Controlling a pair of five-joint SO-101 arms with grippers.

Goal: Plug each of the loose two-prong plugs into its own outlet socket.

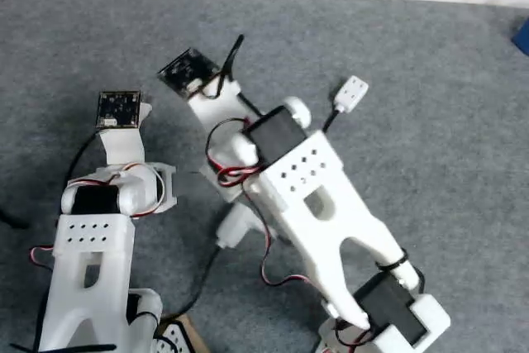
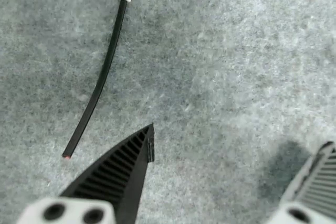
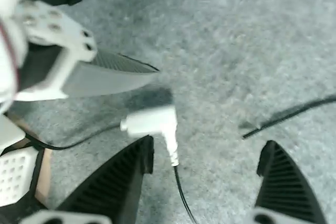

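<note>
Beneath my right arm, close to the middle of the grey felt mat (image 1: 446,80), one white two-prong plug (image 3: 149,120) lies on its side with its black cord (image 3: 181,195) trailing off it. The right gripper (image 3: 210,142) hangs just above it, jaws spread wide and nothing in them. The plug sits just beside one finger's tip, not centred in the gap. The left gripper (image 2: 240,136) is even wider apart and empty, hovering over bare mat near a loose cord end (image 2: 66,155). A white outlet socket lies well apart, toward the far right.

Several things could go wrong from here. If I close now, I expect the finger nearest the plug to land on it or shove it sideways across the mat without pinching it. It might also catch only the strain relief, so the body swings loose. I cannot see the prongs, so I cannot tell which way they face, and a grip taken blind could leave them pointing away from the socket. The left gripper is near the plug too, so a careless descent risks the two grippers knocking together. The cord could also drag or snag under an arm on the way to the outlet.
</note>
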